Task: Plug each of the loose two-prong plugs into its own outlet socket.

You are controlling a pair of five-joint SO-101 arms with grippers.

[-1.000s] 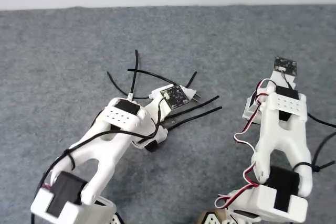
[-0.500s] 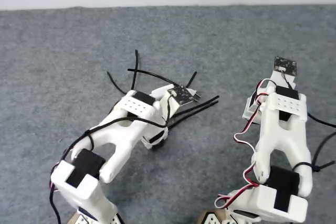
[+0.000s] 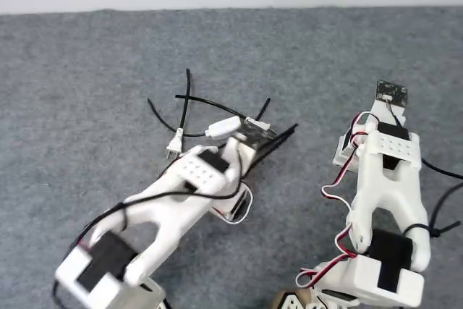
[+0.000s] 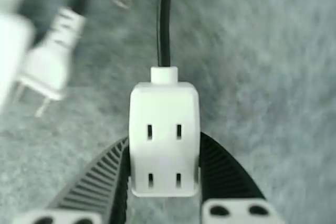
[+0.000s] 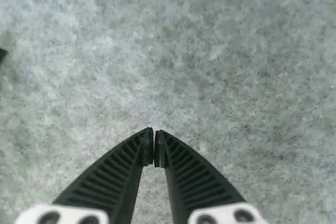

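My left gripper (image 4: 164, 148) is shut on a white outlet block (image 4: 164, 129) with two pairs of slots facing the camera. Its black cable (image 4: 165, 19) leads away over the grey carpet. A loose white two-prong plug (image 4: 50, 66) lies beside the block, prongs on the carpet. From the high view, the left arm's gripper (image 3: 249, 141) sits among black cables, with a white outlet block and a smaller white plug (image 3: 173, 146) just beyond it. My right gripper (image 5: 153, 148) is shut with nothing in it, over bare carpet, far right (image 3: 389, 106).
Several black cables (image 3: 189, 103) cross the carpet around the plugs. A small dark circuit board sits on the right arm. Bare grey carpet (image 3: 87, 70) spreads to the left and far side; a pale wall borders the far edge.
The left arm has swung to the right and drawn back a little, uncovering the white plugs on the carpet. The right arm has stayed still.
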